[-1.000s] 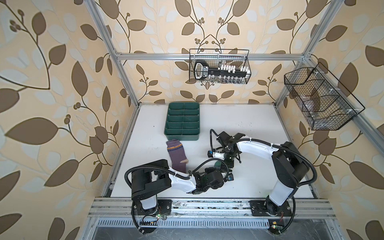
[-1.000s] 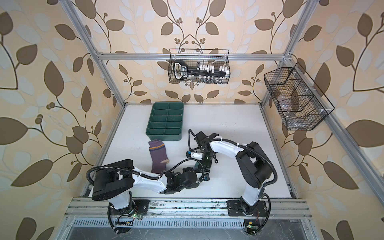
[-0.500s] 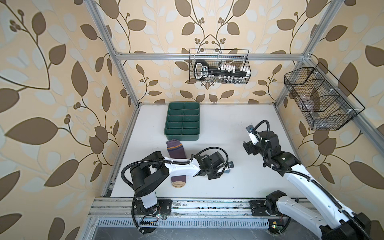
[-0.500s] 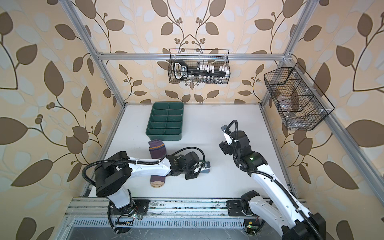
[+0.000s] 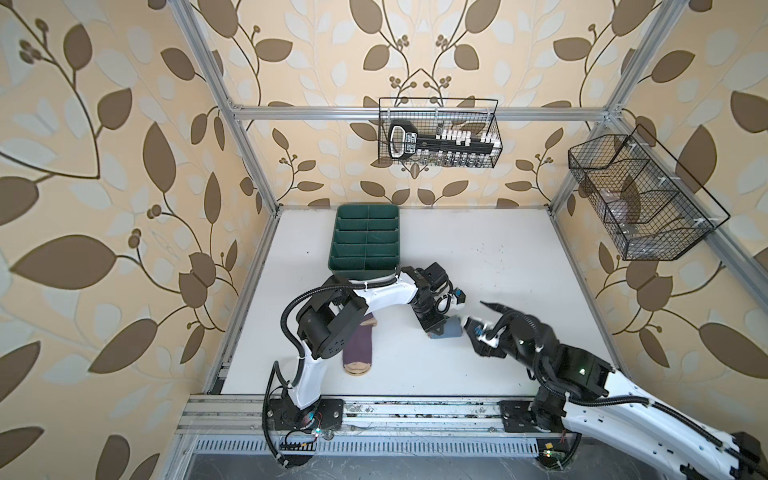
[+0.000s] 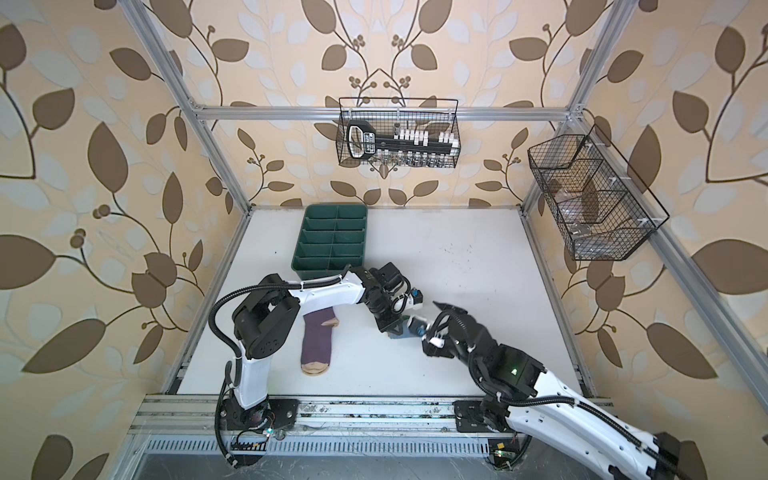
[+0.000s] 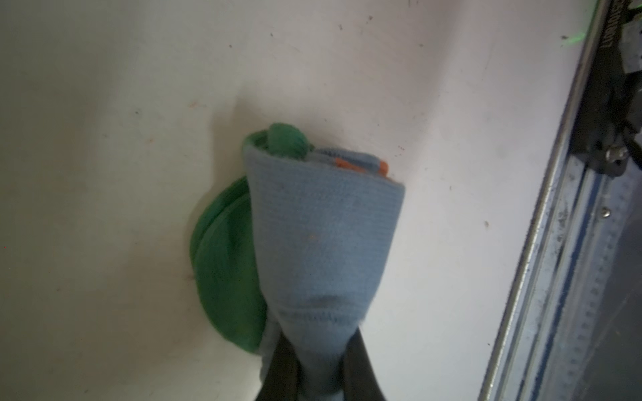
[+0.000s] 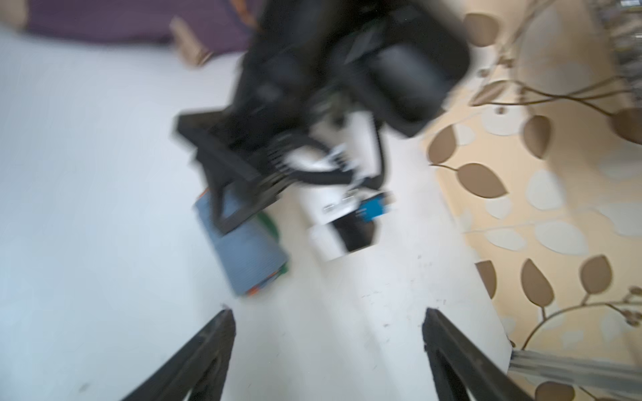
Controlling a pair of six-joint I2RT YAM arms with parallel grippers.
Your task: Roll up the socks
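Left hand [image 7: 318,336] clenched on rolled grey sock [image 7: 323,236]; right hand [image 8: 326,316] released, near. Next, probably: tuck cuff, then purple sock [image 5: 359,345].

Leaf-patterned walls [image 5: 104,166], white tabletop [image 5: 511,257], aluminium frame [image 5: 324,113], wire baskets [image 5: 384,139]

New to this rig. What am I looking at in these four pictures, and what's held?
Two white robot arms stand at the front edge of a white table. Two pictures look down from overhead; two come from wrist cameras. The left gripper is shut on a partly rolled grey-blue sock. The right gripper is open and empty, near it. A purple sock lies flat partly under the left arm; a green divided tray sits farther back.
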